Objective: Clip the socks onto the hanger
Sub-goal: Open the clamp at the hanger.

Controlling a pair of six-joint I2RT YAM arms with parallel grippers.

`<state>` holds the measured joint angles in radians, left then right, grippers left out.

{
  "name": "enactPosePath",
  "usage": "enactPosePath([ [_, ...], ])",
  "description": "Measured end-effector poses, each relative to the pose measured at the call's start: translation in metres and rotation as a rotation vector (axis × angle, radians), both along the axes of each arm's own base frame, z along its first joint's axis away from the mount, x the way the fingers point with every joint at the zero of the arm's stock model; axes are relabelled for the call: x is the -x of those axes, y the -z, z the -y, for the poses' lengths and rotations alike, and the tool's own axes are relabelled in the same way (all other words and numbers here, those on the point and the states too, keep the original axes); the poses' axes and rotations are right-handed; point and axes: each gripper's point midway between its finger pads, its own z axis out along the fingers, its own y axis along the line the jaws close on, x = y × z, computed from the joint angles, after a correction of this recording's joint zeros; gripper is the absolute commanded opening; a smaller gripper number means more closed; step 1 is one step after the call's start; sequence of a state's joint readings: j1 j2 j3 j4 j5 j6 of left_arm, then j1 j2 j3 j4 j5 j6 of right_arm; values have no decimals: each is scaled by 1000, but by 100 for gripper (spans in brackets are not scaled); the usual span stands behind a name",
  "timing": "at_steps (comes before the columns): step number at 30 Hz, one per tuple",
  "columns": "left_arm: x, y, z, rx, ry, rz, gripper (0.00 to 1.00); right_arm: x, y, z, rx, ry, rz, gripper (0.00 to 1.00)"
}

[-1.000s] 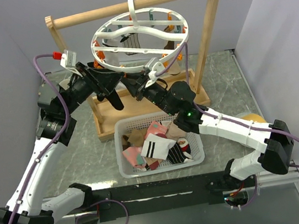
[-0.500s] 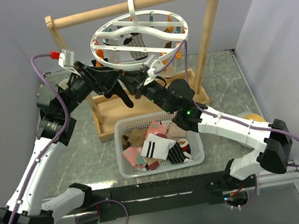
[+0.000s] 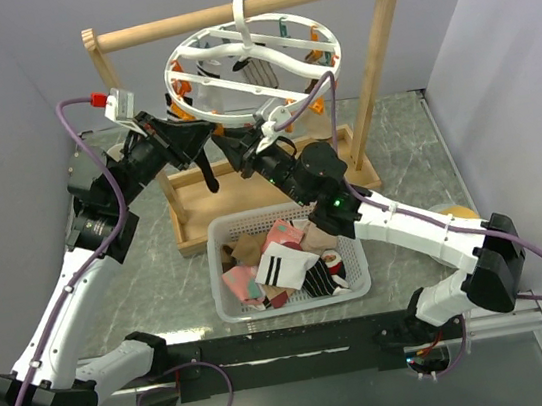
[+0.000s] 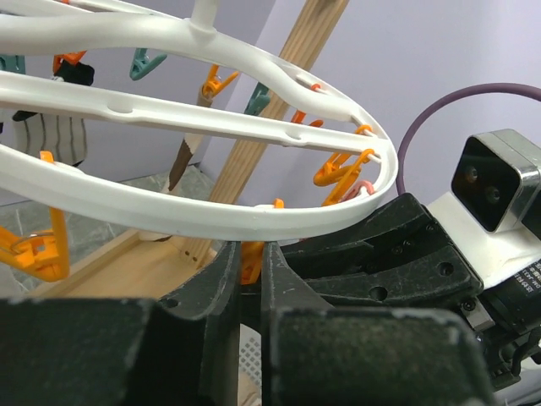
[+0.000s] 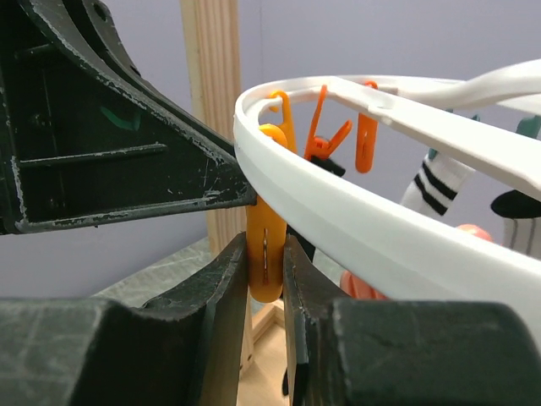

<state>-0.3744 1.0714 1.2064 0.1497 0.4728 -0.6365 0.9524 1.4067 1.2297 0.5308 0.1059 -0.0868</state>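
The white ring hanger hangs by its hook from the wooden frame's bar, with a few socks clipped at its far side. My right gripper is under the near rim, shut on an orange peg that hangs from the rim. My left gripper meets it from the left with its jaws almost together. A black sock dangles from the rim behind it. In the left wrist view the gripper points at that peg just under the rim; the sock is hidden there.
A white mesh basket with several loose socks sits in front of the frame's wooden base. The frame's right post stands close behind the ring. Other orange and teal pegs hang along the rim. A yellow object lies at the right.
Both grippers barely moved. My left jaws narrowed from a wide gap to almost together. The black sock now hangs higher and slimmer.
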Motion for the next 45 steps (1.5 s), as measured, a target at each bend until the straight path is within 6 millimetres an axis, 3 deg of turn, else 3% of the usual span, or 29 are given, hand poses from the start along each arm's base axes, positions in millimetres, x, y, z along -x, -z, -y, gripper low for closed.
enactPosePath([
  [5,-1,0,-1,2,-6,-1,1,-1,0,-1,-3,5,-6,10],
  [8,-1,-1,-1,4,-10,1,1,-2,0,-1,-5,5,-9,28],
  [9,-1,-1,-1,4,-12,2,1,-2,0,-1,-6,5,-10,39],
  [16,1,2,0,2,-2,-11,1,5,11,-6,27,-14,-40,47],
  [21,4,0,0,4,1,-4,1,24,41,20,86,-16,-86,47],
  [29,6,-2,-3,5,-6,9,1,60,71,71,77,-20,-181,47],
  [32,6,-3,-5,0,-13,17,1,64,108,82,94,1,-285,50],
  [37,4,-2,-7,-11,-24,28,1,68,206,99,173,94,-569,53],
  [40,4,1,-8,-14,-26,24,1,77,252,110,201,134,-708,53],
  [42,4,3,-8,-15,-28,22,1,84,272,113,221,133,-758,53],
  [45,3,6,-8,-17,-28,15,1,94,286,104,283,49,-777,55],
])
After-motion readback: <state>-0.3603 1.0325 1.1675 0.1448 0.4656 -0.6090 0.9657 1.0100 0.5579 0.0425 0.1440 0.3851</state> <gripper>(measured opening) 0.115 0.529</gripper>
